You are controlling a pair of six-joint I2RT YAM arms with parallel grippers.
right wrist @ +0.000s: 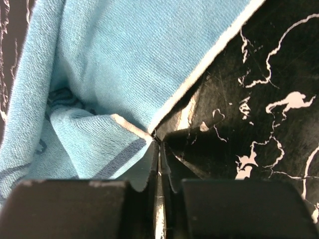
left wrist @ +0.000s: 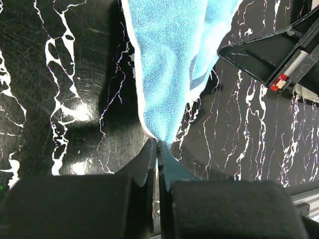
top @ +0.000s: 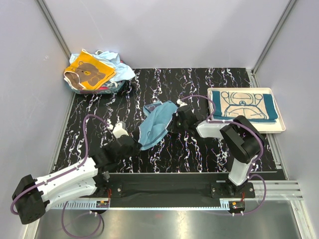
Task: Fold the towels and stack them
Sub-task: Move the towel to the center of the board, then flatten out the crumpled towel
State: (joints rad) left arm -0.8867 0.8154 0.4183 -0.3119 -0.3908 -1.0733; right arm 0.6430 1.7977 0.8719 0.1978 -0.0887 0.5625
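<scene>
A crumpled light blue towel (top: pixel 155 124) lies mid-table on the black marbled surface. My left gripper (top: pixel 135 144) is shut on its near corner; in the left wrist view the towel (left wrist: pixel 169 64) narrows down into the left gripper (left wrist: pixel 158 144). My right gripper (top: pixel 174 119) is at the towel's right edge. In the right wrist view the right gripper (right wrist: pixel 158 143) is shut on a white-hemmed corner of the towel (right wrist: pixel 114 64). A teal towel with a beige centre (top: pixel 244 105) lies folded flat in the tray.
A white tray (top: pixel 280 125) sits at the right edge of the table. At the back left corner is a heap of towels (top: pixel 94 73), with an orange-yellow bear one on top. Grey walls close in the left, back and right sides.
</scene>
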